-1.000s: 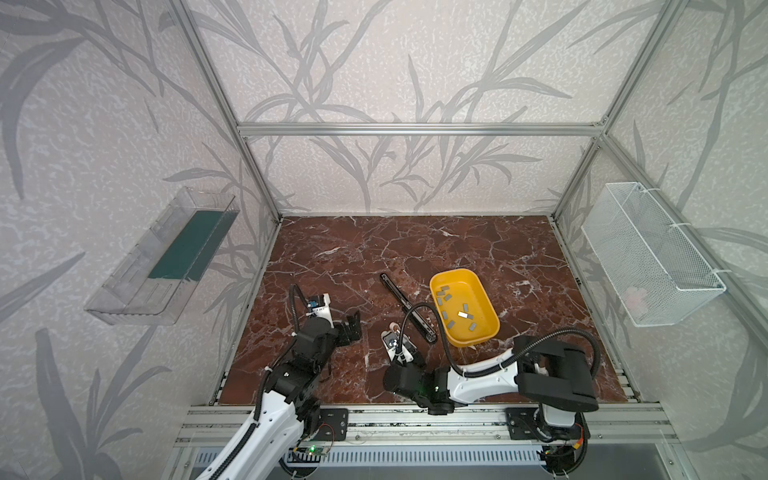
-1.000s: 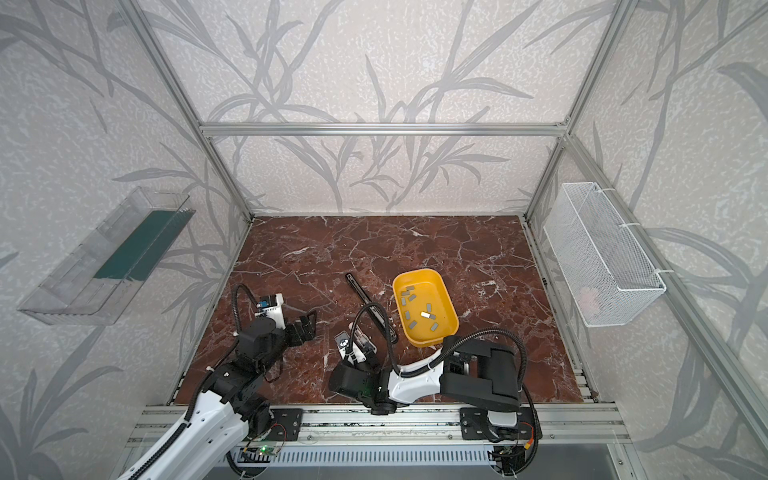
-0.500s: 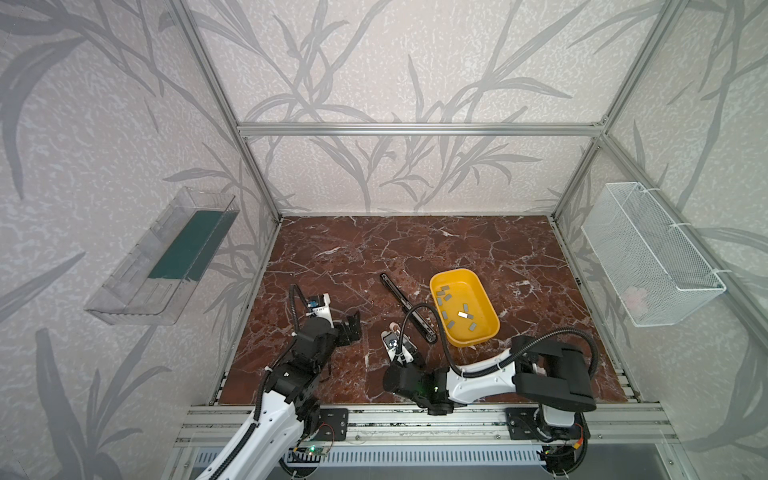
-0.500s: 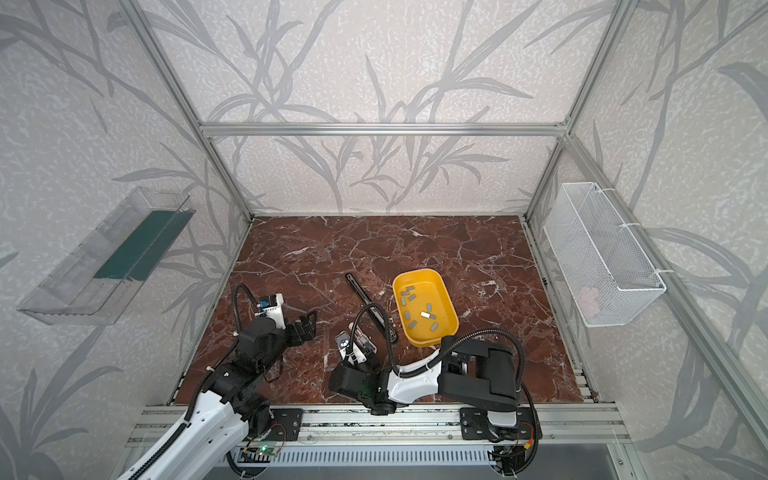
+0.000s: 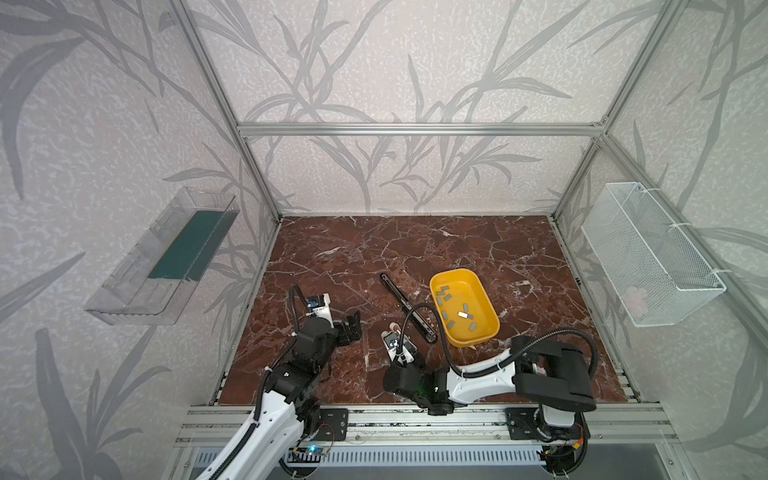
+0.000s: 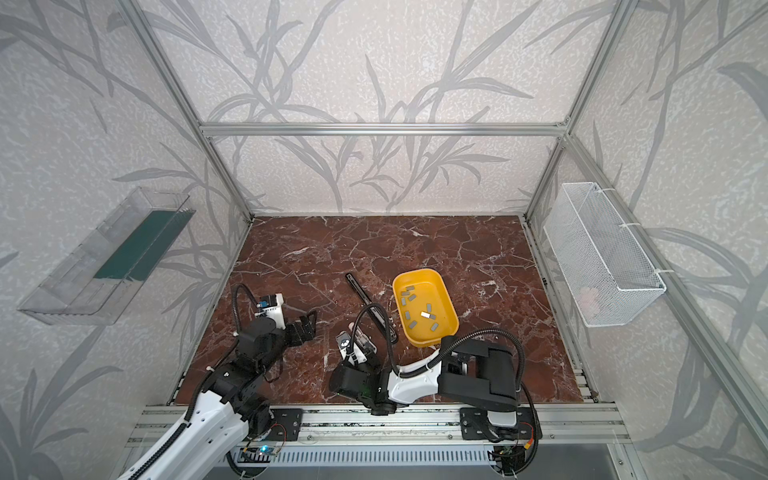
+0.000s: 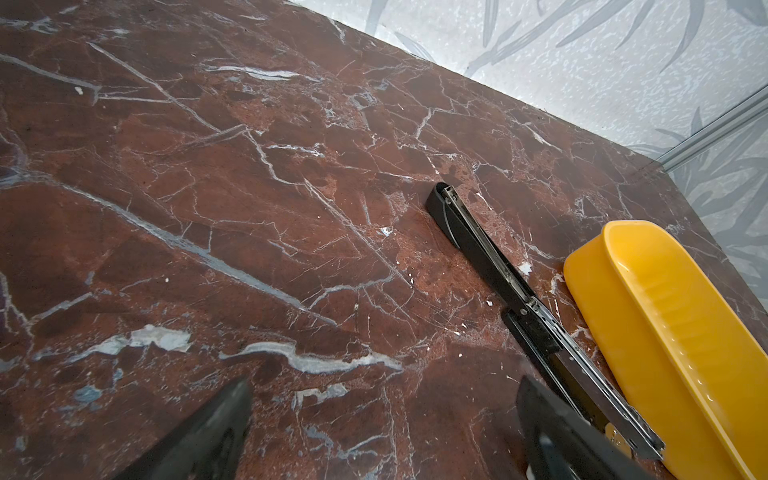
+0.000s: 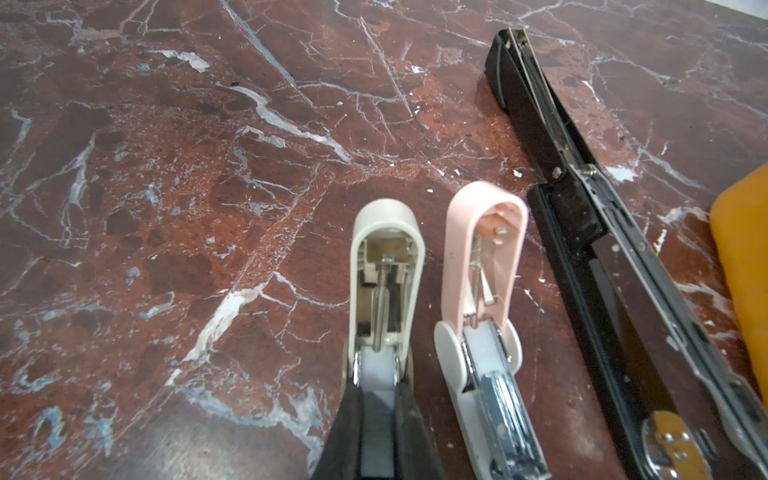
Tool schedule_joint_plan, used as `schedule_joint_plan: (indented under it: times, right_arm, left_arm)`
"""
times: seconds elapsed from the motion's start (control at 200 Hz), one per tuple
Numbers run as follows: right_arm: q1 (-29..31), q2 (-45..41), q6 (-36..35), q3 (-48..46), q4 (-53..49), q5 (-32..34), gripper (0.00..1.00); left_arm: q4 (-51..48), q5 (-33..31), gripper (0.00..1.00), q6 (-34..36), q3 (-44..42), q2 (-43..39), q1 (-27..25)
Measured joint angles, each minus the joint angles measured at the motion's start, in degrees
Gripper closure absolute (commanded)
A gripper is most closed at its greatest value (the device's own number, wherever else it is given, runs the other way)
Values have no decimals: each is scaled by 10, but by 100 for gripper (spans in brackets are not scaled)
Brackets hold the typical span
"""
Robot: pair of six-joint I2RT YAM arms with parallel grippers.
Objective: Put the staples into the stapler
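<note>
The staples (image 5: pixel 462 314): grey strips loose in the yellow tray (image 5: pixel 455 272), apart from every stapler. The white mini stapler (image 8: pixel 386 266) lies hinged open on the bench (image 8: pixel 166 166), clamped narrow in my right tool (image 8: pixel 377 399). My left tool (image 7: pixel 384 399) hangs wide and empty. I should hold the magazine level while the left fetches one strip.
</note>
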Motion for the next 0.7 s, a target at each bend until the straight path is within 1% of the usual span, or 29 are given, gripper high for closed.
schedule_joint_plan:
  times: [0.4,0.701]
  right_arm:
    - [0,-3,0,-21,37,-7,100]
    - [-2,-12,0,-30,37,-12,100]
  left_arm:
    - [0,0,1,0,0,0,0]
    - [0,0,1,0,0,0,0]
